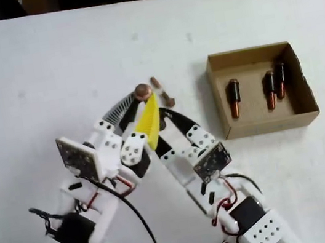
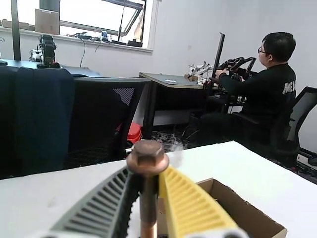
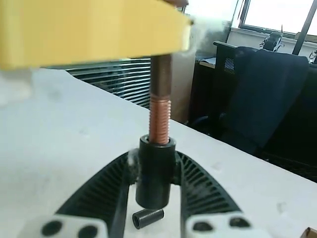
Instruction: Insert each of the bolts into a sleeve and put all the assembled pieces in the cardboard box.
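**Fingers (image 2: pixel 190 206) pinched on both arms: bolt (image 2: pixel 147 156) tip in sleeve (image 3: pixel 155 173) mouth**

From my station, the white table (image 1: pixel 29 69) carries the cardboard box (image 1: pixel 269 125) on the right arm's side. Three assembled pieces (image 1: pixel 233 98) lie inside it. My left gripper (image 2: pixel 147 173) has its grey and yellow fingers pressed on the copper bolt just under the head, shaft pointing down. My right gripper (image 3: pixel 155 166) has its black fingers clamped on the upright black sleeve, and the bolt's threaded end stands in the sleeve's top opening. A loose bolt (image 1: pixel 162 91) lies on the table between the grippers and the box. A spare sleeve (image 3: pixel 148 217) lies on its side below the held one.
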